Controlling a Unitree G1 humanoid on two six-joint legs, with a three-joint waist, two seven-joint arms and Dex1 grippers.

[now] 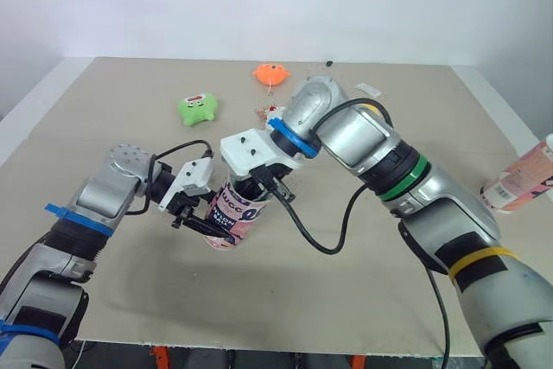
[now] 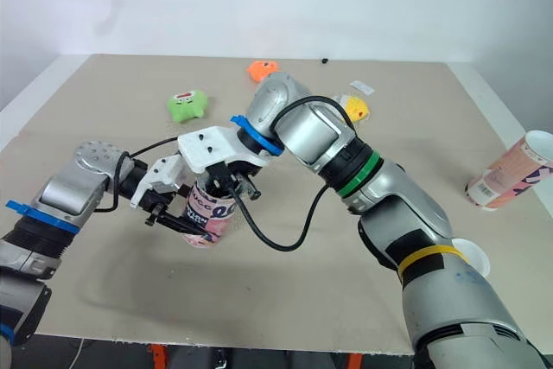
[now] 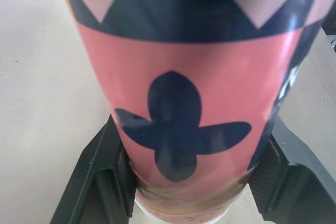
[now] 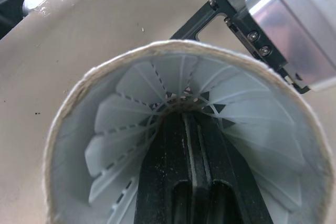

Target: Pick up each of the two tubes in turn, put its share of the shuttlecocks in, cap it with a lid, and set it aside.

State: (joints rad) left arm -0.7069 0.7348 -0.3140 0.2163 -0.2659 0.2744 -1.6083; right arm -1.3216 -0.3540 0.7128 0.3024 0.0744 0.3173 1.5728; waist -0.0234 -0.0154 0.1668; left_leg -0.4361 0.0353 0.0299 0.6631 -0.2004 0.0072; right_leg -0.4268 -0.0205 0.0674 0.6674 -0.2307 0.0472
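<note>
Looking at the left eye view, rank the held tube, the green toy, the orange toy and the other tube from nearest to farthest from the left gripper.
1. The held tube, clamped in the left gripper over the middle of the table.
2. The green toy, farther back on the table.
3. The orange toy, near the far edge.
4. The other tube, standing at the right edge.
</note>
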